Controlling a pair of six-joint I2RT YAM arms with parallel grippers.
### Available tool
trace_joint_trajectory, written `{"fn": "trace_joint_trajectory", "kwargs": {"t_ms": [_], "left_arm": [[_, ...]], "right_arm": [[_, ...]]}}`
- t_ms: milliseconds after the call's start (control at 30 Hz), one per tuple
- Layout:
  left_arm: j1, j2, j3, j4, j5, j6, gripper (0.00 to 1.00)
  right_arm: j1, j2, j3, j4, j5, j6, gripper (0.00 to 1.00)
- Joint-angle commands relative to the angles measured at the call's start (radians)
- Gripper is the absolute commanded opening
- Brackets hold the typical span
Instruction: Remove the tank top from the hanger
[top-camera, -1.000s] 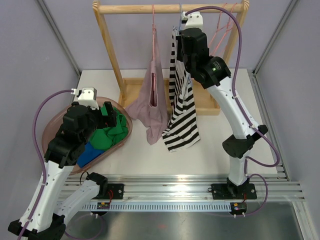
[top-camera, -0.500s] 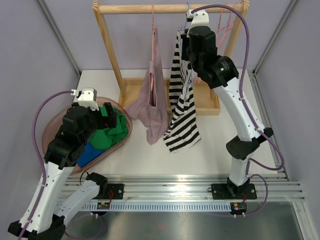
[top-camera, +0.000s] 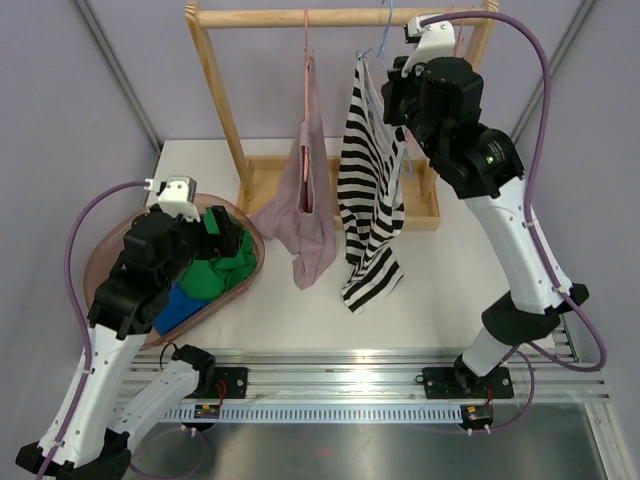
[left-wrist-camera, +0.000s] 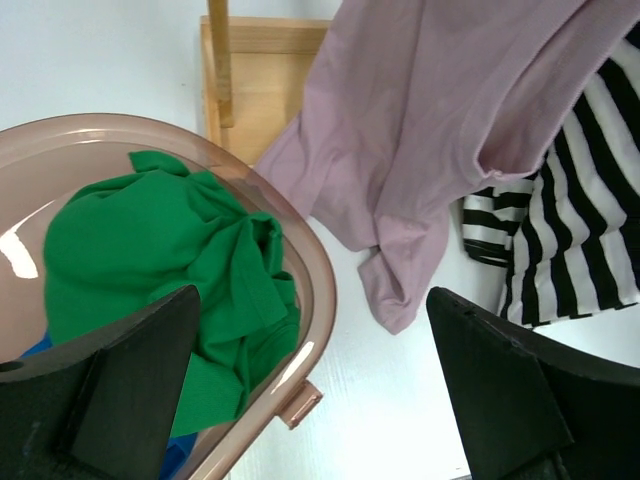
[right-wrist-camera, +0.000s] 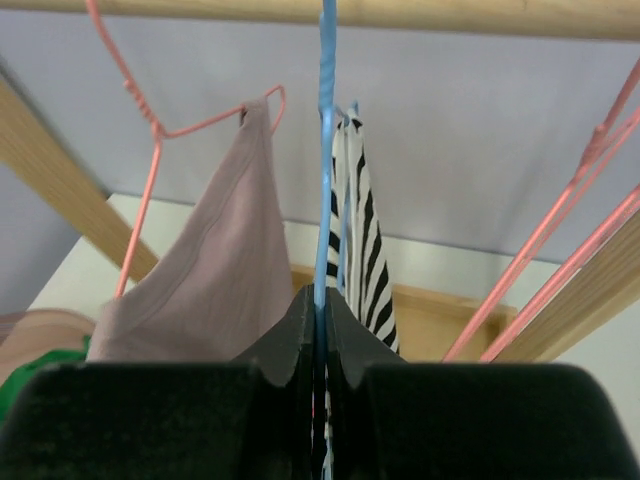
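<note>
Pinched blue hanger (right-wrist-camera: 326, 150), striped tank top (top-camera: 370, 190) on it, in right pincer (right-wrist-camera: 320, 310) at 12 o'clock. Held left pincer (left-wrist-camera: 315, 345) spread over basket (left-wrist-camera: 312, 285).

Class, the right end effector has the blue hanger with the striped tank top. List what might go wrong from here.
The right end effector pinches only the thin blue hanger; it may slip or twist.
The striped tank top hangs close beside the pink garment, which may snag.
The left end effector is open over the basket, so nothing holds the fabric.
</note>
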Motion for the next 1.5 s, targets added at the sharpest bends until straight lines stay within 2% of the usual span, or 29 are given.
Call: {"fn": "trace_joint_trajectory", "kwargs": {"t_ms": [0,67,267,467,567,767,900,1100,1133,1233,1267,1333,1367,1467], "left_arm": [[-0.004,-0.014,0.045,0.081,0.105,-0.053,0.99],[-0.004,-0.027,0.047,0.11,0.153,-0.073,0.99],[-0.005,-0.039,0.015,0.24,0.261,-0.16,0.99],[-0.053,0.024,0.033,0.329,0.281,-0.214,0.99],[-0.117,0.048,0.042,0.39,0.255,-0.22,0.99],[-0.365,0.159,0.125,0.427,0.113,-0.133,0.99],[-0.491,0.225,0.179,0.43,0.008,-0.024,0.99],[-0.662,0.279,0.2,0.49,-0.059,0.093,0.93],[-0.674,0.294,0.205,0.495,-0.081,0.097,0.91],[-0.7,0.328,0.223,0.496,-0.125,0.117,0.78],[-0.706,0.332,0.231,0.493,-0.151,0.122,0.66],[-0.709,0.345,0.237,0.483,-0.188,0.124,0.49],[-0.711,0.346,0.237,0.479,-0.22,0.128,0.34],[-0.712,0.349,0.234,0.472,-0.285,0.133,0.27]], "right_arm": [[-0.003,-0.14,-0.126,0.122,-0.106,0.036,0.0],[-0.003,-0.195,-0.201,0.141,-0.135,0.053,0.0],[-0.003,-0.443,-0.594,0.27,-0.284,0.104,0.0],[-0.003,-0.663,-0.784,0.267,-0.365,0.176,0.0],[-0.003,-0.747,-0.859,0.215,-0.453,0.214,0.0],[-0.003,-0.899,-0.946,0.13,-0.607,0.283,0.0],[-0.004,-0.979,-0.955,0.115,-0.698,0.326,0.0],[-0.003,-1.002,-0.914,0.077,-0.793,0.357,0.0],[-0.004,-1.004,-0.909,0.073,-0.804,0.358,0.0],[-0.003,-1.008,-0.892,0.067,-0.836,0.367,0.0],[-0.004,-1.014,-0.887,0.066,-0.836,0.367,0.0],[-0.003,-1.024,-0.886,0.061,-0.824,0.363,0.0],[-0.003,-1.028,-0.883,0.054,-0.806,0.355,0.0],[-0.003,-1.031,-0.875,0.046,-0.794,0.346,0.0]]}}
